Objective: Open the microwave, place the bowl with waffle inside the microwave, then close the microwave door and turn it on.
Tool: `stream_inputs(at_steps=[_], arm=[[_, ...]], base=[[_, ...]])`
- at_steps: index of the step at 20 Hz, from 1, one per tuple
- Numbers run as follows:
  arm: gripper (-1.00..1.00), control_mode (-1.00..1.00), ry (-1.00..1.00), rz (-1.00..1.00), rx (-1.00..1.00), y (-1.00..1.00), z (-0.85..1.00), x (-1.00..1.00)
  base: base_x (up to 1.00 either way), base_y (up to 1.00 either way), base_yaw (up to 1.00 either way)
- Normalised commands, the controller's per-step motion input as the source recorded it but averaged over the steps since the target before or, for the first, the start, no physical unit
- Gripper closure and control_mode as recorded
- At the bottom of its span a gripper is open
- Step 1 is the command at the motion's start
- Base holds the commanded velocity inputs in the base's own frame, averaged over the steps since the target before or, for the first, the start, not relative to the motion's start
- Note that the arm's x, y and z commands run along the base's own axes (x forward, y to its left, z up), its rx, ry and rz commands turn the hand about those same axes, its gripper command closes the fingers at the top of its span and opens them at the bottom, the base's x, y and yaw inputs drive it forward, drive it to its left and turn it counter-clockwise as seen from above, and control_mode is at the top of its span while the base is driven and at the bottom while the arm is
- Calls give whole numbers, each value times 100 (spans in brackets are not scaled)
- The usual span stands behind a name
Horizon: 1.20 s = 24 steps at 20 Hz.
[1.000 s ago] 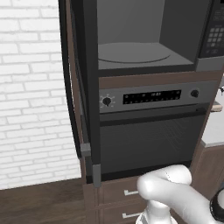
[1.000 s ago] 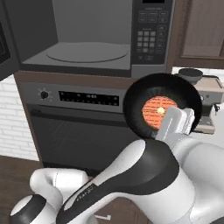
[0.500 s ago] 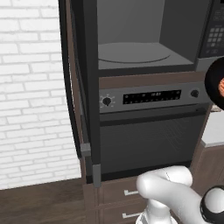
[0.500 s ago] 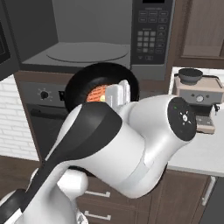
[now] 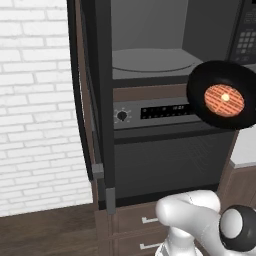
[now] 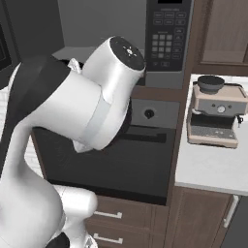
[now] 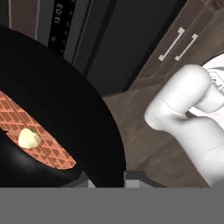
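Note:
The microwave stands open, its grey cavity and round turntable bare, and its keypad is on the right. Swung out to the left, the microwave door is seen edge-on. The black bowl with the waffle hangs tilted in front of the microwave's lower right corner, just above the oven's display strip. In the hand view the bowl covers the left side, with a pat of butter on the waffle. My gripper is shut on the bowl's rim. My arm hides the bowl in the right base view.
Below the microwave is the oven with a knob. Drawers sit under it. A coffee machine stands on the white counter to the right. A white brick wall is on the left.
The bowl has moved left from the picture's right edge to the front of the microwave's right side. My arm has swung across and now hides the bowl in the right base view.

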Motion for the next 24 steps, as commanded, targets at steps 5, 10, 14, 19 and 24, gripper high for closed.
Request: stream_inputs(at_steps=[5,10,14,19,24], arm=[[100,-100,-1,-2,-11,100,44,17],[100,-100,4,-15,-15,96,28,47],[100,-100,2,-30,-7,27,7,50],[100,-100,0,-38,1,-2,0,39],[100,-100,0,-25,4,-4,5,54]], base=[[0,0,0],[0,0,0],[0,0,0],[0,0,0],[0,0,0]])
